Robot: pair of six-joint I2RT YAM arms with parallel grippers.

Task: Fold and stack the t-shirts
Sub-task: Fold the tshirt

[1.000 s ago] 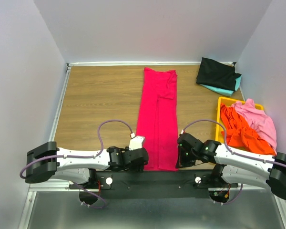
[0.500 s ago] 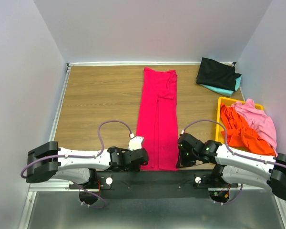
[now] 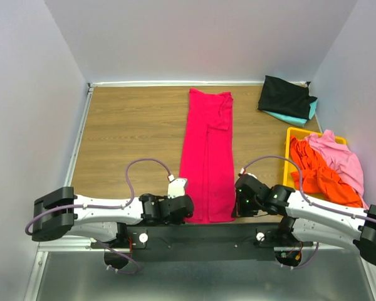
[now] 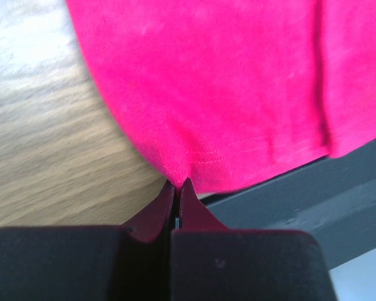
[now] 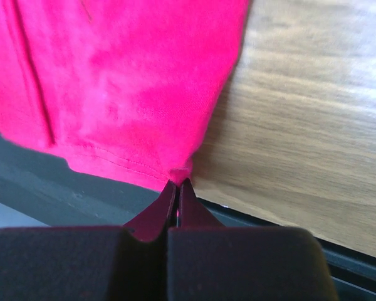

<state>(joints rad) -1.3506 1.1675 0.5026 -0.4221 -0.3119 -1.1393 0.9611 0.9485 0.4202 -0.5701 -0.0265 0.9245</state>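
The crimson-red t-shirt point(image 3: 208, 153) lies as a long narrow folded strip down the middle of the wooden table point(image 3: 131, 135). My left gripper point(image 3: 188, 212) is shut on its near left hem corner point(image 4: 175, 172). Across the strip, my right gripper point(image 3: 234, 210) is shut on the near right hem corner point(image 5: 180, 172). A folded black t-shirt point(image 3: 287, 96) rests on a teal t-shirt point(image 3: 288, 117) at the far right. Orange point(image 3: 313, 172) and pink point(image 3: 341, 160) t-shirts are piled loosely in the bin.
A yellow plastic bin point(image 3: 291, 133) stands against the right wall. The black mounting bar point(image 3: 200, 237) runs along the table's near edge, just under the red hem. Grey walls enclose the table on the left, back and right.
My left gripper has closed on the near left hem corner. The near hem has drawn up slightly at both corners. The right gripper has stayed shut on its corner.
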